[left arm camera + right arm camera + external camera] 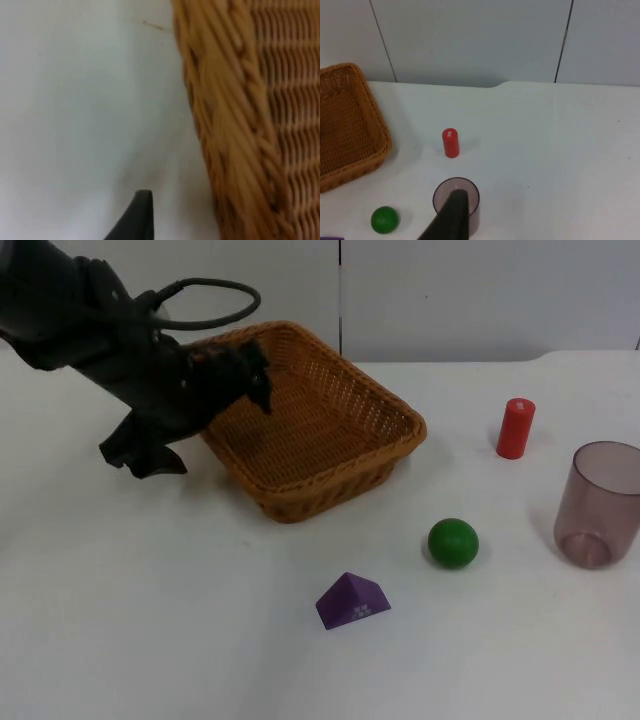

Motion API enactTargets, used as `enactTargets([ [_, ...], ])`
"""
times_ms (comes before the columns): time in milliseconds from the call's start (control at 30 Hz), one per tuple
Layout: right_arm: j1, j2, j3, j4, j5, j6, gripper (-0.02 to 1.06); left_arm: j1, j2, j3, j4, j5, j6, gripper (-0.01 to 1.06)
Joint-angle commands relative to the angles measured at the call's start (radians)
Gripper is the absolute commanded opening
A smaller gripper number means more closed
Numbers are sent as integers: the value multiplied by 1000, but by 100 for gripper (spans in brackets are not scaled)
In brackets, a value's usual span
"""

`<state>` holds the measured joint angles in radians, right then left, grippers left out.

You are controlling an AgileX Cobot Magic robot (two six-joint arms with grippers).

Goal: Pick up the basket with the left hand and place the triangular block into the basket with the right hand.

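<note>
Woven brown wicker basket (320,430) sits on the white table top (150,620), toward the back and left of centre, near the grey partition wall (480,295). Left gripper (255,375) is at the basket's left rim, one black finger reaching over into the inside; the fingers are spread wide, and they do not grip the rim. From the left wrist, the plaited rim (235,125) runs close beside a black fingertip (135,220), bare table on the other side.

Purple triangular block (353,601) lies flat on the table in front of the basket, apart from it. Green ball (453,542) rests near the block, to its right. Red cylinder (515,428) stands upright right of the basket. Translucent mauve plastic cup (598,504) stands upright at the right edge.

From the right wrist: a black fingertip (452,215) above the cup (456,197), with the red cylinder (450,143), green ball (384,219) and basket (347,125) beyond. Right gripper's opening cannot be told.
</note>
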<state>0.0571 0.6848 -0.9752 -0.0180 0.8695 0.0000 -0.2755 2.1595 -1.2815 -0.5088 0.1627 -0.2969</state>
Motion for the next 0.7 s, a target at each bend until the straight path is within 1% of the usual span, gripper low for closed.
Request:
enactTargets([
  [0,-2,-2,-7,-6,-2,-16,98,-3,11,-15,5,-20,-17,105],
  [167,-2,-2,-7,-30,-2,-16,98,-3,51,-69,8,9,-17,105],
  [233,-2,-2,-7,-61,-2,-16,98,-3,63,-93,20,22,-17,105],
  [367,-2,-2,-7,-70,-2,-16,98,-3,76,-122,46,49,-18,104],
  [400,-2,-2,-7,-70,-2,-16,98,-3,80,-123,48,49,-20,102],
  [433,-2,-2,-7,-72,-4,-16,98,-3,87,-128,48,57,-22,98],
  [467,-2,-2,-7,-80,-6,-16,98,-3,92,-132,48,63,-22,91],
  [500,-2,-2,-7,-80,-6,-16,98,-3,92,-132,48,63,-22,91],
  [533,-2,-2,-7,-85,-9,-16,98,-3,94,-132,48,63,-22,82],
  [567,-2,-2,-7,-88,-15,-16,98,-3,96,-132,48,65,-22,70],
  [600,-2,-2,-7,-88,-22,-16,98,-3,100,-132,48,66,-22,49],
  [633,-2,-2,-7,-88,-32,-16,98,-3,102,-132,48,71,-26,38],
  [667,-2,-2,-7,-88,-32,-16,98,-3,102,-132,48,71,-26,38],
])
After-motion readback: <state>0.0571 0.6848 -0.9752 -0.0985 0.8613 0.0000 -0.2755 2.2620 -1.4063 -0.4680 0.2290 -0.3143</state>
